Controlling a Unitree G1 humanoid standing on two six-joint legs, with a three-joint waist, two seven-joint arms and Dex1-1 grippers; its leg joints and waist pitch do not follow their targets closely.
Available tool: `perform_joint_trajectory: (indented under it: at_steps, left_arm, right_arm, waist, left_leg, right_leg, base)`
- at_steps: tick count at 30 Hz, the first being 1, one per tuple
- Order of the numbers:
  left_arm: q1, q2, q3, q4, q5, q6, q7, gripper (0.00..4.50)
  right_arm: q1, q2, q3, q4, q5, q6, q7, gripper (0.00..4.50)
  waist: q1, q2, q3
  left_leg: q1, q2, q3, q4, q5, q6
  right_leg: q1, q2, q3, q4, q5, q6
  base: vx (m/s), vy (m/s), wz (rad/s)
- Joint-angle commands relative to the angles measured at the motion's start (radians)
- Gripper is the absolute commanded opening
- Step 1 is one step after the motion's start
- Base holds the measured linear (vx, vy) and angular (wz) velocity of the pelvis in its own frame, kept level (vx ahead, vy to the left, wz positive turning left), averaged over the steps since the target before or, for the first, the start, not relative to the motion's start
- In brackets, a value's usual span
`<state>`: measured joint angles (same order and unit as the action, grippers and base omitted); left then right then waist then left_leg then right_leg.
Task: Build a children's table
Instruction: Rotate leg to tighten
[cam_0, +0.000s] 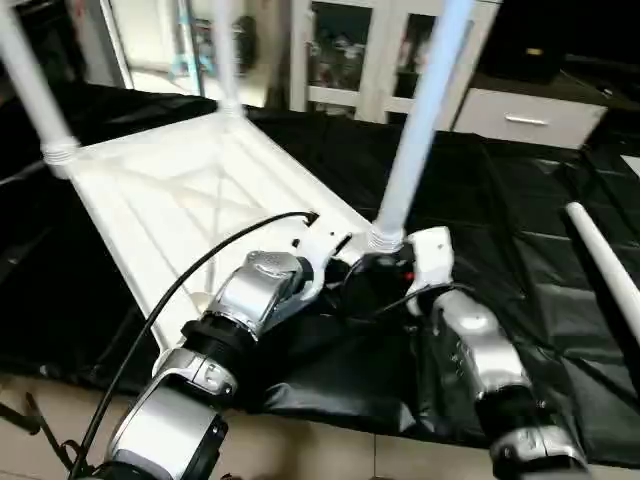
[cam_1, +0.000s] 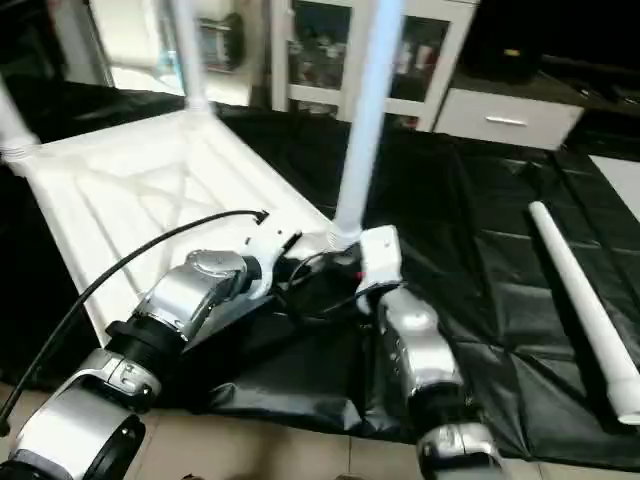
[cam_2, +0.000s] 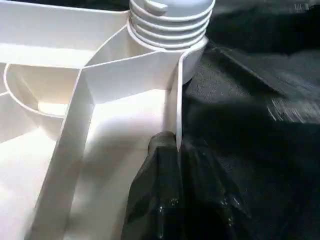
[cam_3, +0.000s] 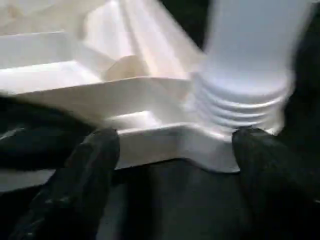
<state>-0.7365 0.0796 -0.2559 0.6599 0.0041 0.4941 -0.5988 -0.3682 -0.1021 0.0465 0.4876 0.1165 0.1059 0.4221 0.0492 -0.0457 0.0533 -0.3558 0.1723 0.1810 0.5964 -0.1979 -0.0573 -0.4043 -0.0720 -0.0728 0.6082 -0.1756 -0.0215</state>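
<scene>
The children's table top (cam_0: 180, 200) lies upside down on black sheeting, its X-ribs facing up. Three white legs stand upright in corner sockets: one far left (cam_0: 30, 80), one at the back (cam_0: 225, 50), one at the near right corner (cam_0: 415, 130). Another leg (cam_1: 580, 300) lies loose on the sheet to the right. My left gripper (cam_2: 167, 145) is shut on the thin rim wall of the top, just beside the near right socket. My right gripper (cam_3: 175, 160) is open, one finger (cam_3: 95, 160) on each side of that socket's corner and the leg's threaded base (cam_3: 240, 105).
Black sheeting (cam_0: 500, 200) covers the work surface, whose front edge runs just under my forearms, with tiled floor (cam_0: 330, 450) below. A black cable (cam_0: 170, 300) loops off my left forearm. Glass-door cabinets and a white drawer unit (cam_0: 525, 120) stand behind.
</scene>
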Motion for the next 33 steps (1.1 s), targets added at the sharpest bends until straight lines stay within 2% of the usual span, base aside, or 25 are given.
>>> perform_joint_trajectory:
  at_steps: [1, 4, 7, 8, 9, 10, 12, 14, 17, 18, 22, 25, 26, 29, 30, 32, 33]
  left_arm:
    - [0.005, 0.007, 0.014, -0.025, -0.01, -0.027, -0.016, 0.0]
    - [0.033, 0.029, -0.007, -0.059, -0.013, -0.039, -0.066, 0.0]
    - [0.069, 0.059, -0.04, -0.126, -0.023, -0.046, -0.149, 0.0]
    - [0.084, 0.073, -0.055, -0.156, -0.03, -0.042, -0.187, 0.0]
    - [0.106, 0.1, -0.081, -0.199, -0.038, -0.043, -0.251, 0.0]
    - [0.106, 0.1, -0.081, -0.199, -0.038, -0.043, -0.251, 0.0]
    - [0.135, 0.137, -0.11, -0.254, -0.054, -0.028, -0.328, 0.0]
    - [0.162, 0.177, -0.138, -0.304, -0.065, -0.017, -0.399, 0.0]
    - [0.191, 0.219, -0.167, -0.366, -0.088, -0.001, -0.482, 0.0]
    - [0.197, 0.227, -0.174, -0.381, -0.092, 0.002, -0.498, 0.0]
    - [0.206, 0.238, -0.186, -0.416, -0.096, 0.024, -0.532, 0.0]
    - [0.207, 0.238, -0.186, -0.42, -0.097, 0.028, -0.534, 0.0]
    - [0.209, 0.239, -0.189, -0.43, -0.098, 0.035, -0.535, 0.0]
    - [0.21, 0.242, -0.191, -0.436, -0.098, 0.038, -0.537, 0.0]
    - [0.207, 0.243, -0.187, -0.439, -0.095, 0.045, -0.535, 0.0]
    - [0.207, 0.246, -0.185, -0.441, -0.094, 0.049, -0.535, 0.0]
    - [0.208, 0.249, -0.184, -0.444, -0.092, 0.052, -0.536, 0.0]
  right_arm:
    - [0.018, -0.024, 0.005, -0.056, 0.03, 0.031, 0.043, 4.2]
    - [0.061, -0.087, -0.008, -0.134, 0.051, 0.054, 0.106, 4.43]
    - [0.068, -0.15, -0.036, -0.162, 0.071, 0.058, 0.18, 4.43]
    - [0.069, -0.178, -0.043, -0.172, 0.081, 0.067, 0.213, 4.43]
    - [0.069, -0.224, -0.038, -0.182, 0.091, 0.078, 0.278, 4.43]
    - [0.069, -0.224, -0.038, -0.182, 0.091, 0.078, 0.278, 4.43]
    - [0.073, -0.294, -0.013, -0.194, 0.087, 0.084, 0.368, 4.43]
    - [0.073, -0.352, 0.005, -0.202, 0.096, 0.091, 0.454, 4.43]
    - [0.063, -0.389, 0.012, -0.208, 0.134, 0.12, 0.55, 4.43]
    - [0.057, -0.398, 0.02, -0.207, 0.142, 0.13, 0.581, 4.43]
    - [0.023, -0.409, 0.061, -0.167, 0.132, 0.12, 0.673, 4.43]
    - [0.016, -0.407, 0.07, -0.155, 0.125, 0.11, 0.682, 4.43]
    - [-0.01, -0.395, 0.086, -0.117, 0.117, 0.097, 0.7, 4.43]
    - [-0.029, -0.386, 0.095, -0.089, 0.115, 0.09, 0.717, 4.43]
    - [-0.047, -0.383, 0.107, -0.065, 0.109, 0.088, 0.742, 4.43]
    - [-0.058, -0.382, 0.114, -0.05, 0.102, 0.083, 0.753, 4.08]
    - [-0.064, -0.384, 0.12, -0.04, 0.095, 0.077, 0.762, 4.08]
  waist:
    - [0.012, -0.006, -0.058]
    - [0.016, -0.006, -0.059]
    - [0.016, -0.007, -0.057]
    - [0.016, -0.01, -0.056]
    - [0.018, -0.009, -0.056]
    - [0.021, -0.008, -0.055]
    - [0.022, -0.008, -0.053]
    - [0.028, -0.008, -0.054]
    - [0.042, -0.007, -0.055]
    - [0.043, -0.01, -0.055]
    - [0.047, -0.009, -0.056]
    - [0.051, -0.01, -0.056]
    - [0.051, -0.013, -0.056]
    - [0.053, -0.012, -0.056]
    - [0.052, -0.016, -0.058]
    - [0.052, -0.015, -0.058]
    - [0.051, -0.014, -0.058]
  left_leg:
    - [-0.001, 0.059, -0.028, -0.08, -0.215, 0.061]
    - [-0.005, 0.059, -0.024, -0.076, -0.18, 0.076]
    - [-0.004, 0.059, -0.023, -0.075, -0.186, 0.082]
    - [-0.004, 0.059, -0.021, -0.075, -0.188, 0.082]
    - [-0.003, 0.061, -0.022, -0.075, -0.19, 0.083]
    - [-0.001, 0.061, -0.021, -0.075, -0.187, 0.084]
    - [0.003, 0.063, -0.02, -0.076, -0.192, 0.082]
    - [0.005, 0.065, -0.02, -0.075, -0.189, 0.083]
    - [0.009, 0.067, -0.015, -0.074, -0.174, 0.088]
    - [0.008, 0.067, -0.015, -0.074, -0.167, 0.093]
    - [0.008, 0.068, -0.011, -0.072, -0.148, 0.093]
    - [0.01, 0.068, -0.01, -0.073, -0.16, 0.078]
    - [0.01, 0.067, -0.009, -0.072, -0.163, 0.076]
    - [0.005, 0.066, -0.011, -0.072, -0.159, 0.073]
    - [0.004, 0.065, -0.011, -0.071, -0.152, 0.073]
    - [0.004, 0.065, -0.011, -0.07, -0.145, 0.077]
    - [0.004, 0.065, -0.011, -0.07, -0.144, 0.077]
  right_leg:
    - [0.046, -0.087, 0.055, -0.096, -0.345, -0.142]
    - [0.052, -0.086, 0.056, -0.086, -0.247, -0.177]
    - [0.051, -0.088, 0.055, -0.09, -0.288, -0.178]
    - [0.05, -0.088, 0.055, -0.092, -0.313, -0.174]
    - [0.051, -0.089, 0.055, -0.092, -0.324, -0.173]
    - [0.047, -0.087, 0.056, -0.092, -0.334, -0.167]
    - [0.042, -0.085, 0.056, -0.093, -0.333, -0.171]
    - [0.043, -0.085, 0.055, -0.088, -0.312, -0.182]
    - [0.04, -0.086, 0.058, -0.083, -0.276, -0.196]
    - [0.043, -0.085, 0.057, -0.08, -0.259, -0.203]
    - [0.041, -0.086, 0.057, -0.075, -0.23, -0.217]
    - [0.042, -0.088, 0.058, -0.078, -0.255, -0.214]
    - [0.041, -0.088, 0.058, -0.077, -0.257, -0.213]
    - [0.045, -0.09, 0.058, -0.078, -0.264, -0.208]
    - [0.046, -0.088, 0.058, -0.075, -0.256, -0.206]
    - [0.047, -0.088, 0.057, -0.073, -0.248, -0.207]
    - [0.047, -0.089, 0.057, -0.074, -0.25, -0.207]
  base:
    - [0.0, 0.0, 0.0]
    - [0.0, 0.0, 0.0]
    - [0.0, 0.0, 0.0]
    - [0.0, 0.0, 0.0]
    - [0.0, 0.0, 0.0]
    - [0.0, 0.0, 0.0]
    - [0.0, 0.0, 0.0]
    - [0.0, 0.0, 0.0]
    - [0.0, 0.0, 0.0]
    - [0.0, 0.0, 0.0]
    - [0.0, 0.0, 0.0]
    - [0.0, 0.0, 0.0]
    - [0.0, 0.0, 0.0]
    - [0.0, 0.0, 0.0]
    - [0.0, 0.0, 0.0]
    - [0.0, 0.0, 0.0]
    - [0.0, 0.0, 0.0]
